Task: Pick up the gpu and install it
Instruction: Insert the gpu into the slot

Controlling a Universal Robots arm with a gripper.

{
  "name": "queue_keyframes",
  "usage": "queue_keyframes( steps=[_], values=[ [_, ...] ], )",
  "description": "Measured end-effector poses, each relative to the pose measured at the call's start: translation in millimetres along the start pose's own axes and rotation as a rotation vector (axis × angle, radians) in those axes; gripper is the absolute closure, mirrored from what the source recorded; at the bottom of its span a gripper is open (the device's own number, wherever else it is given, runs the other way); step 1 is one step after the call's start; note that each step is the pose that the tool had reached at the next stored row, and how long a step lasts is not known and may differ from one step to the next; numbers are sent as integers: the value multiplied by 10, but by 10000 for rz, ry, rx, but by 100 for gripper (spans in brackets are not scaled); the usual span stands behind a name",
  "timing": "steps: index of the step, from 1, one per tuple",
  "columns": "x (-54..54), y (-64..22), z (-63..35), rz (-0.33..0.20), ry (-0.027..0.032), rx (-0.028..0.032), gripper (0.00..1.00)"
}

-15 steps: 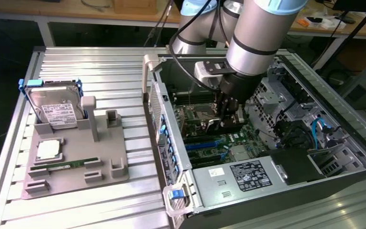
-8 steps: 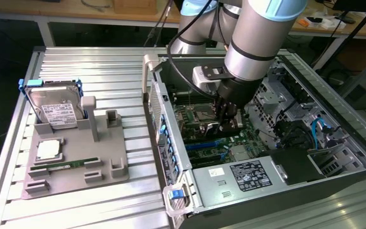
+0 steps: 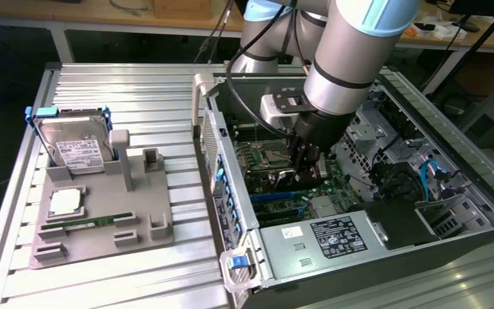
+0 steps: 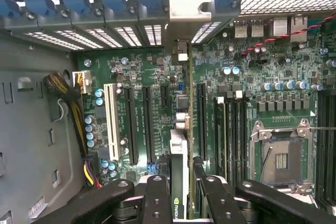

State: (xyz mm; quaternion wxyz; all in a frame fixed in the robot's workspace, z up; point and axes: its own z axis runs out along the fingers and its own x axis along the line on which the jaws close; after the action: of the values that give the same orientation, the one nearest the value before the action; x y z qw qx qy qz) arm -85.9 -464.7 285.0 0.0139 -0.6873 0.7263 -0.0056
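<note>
The gpu (image 4: 179,150) appears edge-on in the wrist view as a thin card standing upright over the green motherboard (image 4: 142,66), in line with the long black expansion slots. Its silver end bracket (image 4: 191,8) reaches the rear slot openings of the case. My gripper (image 4: 182,203) is shut on the card's near edge, one black finger (image 4: 157,198) on each side. In the exterior view the gripper (image 3: 305,164) is deep inside the open computer case (image 3: 229,212), low over the motherboard, with the gpu (image 3: 292,175) dark beneath it. I cannot tell whether the card sits in a slot.
A grey fixture (image 3: 101,219) on the exterior view's left holds a silver hard drive (image 3: 74,145), a square chip (image 3: 65,203) and a narrow green memory stick (image 3: 88,223). Inside the case are the CPU socket (image 4: 281,156), a cable bundle (image 4: 68,103) and the power supply (image 3: 333,238).
</note>
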Motion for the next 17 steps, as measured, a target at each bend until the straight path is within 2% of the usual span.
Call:
queue_keyframes(
  steps=[3,8,17],
  values=[
    [0,-10,4,4,2,-67,73],
    [0,-14,21,11,13,-274,73],
    [1,-11,116,11,16,-287,73]
  ],
)
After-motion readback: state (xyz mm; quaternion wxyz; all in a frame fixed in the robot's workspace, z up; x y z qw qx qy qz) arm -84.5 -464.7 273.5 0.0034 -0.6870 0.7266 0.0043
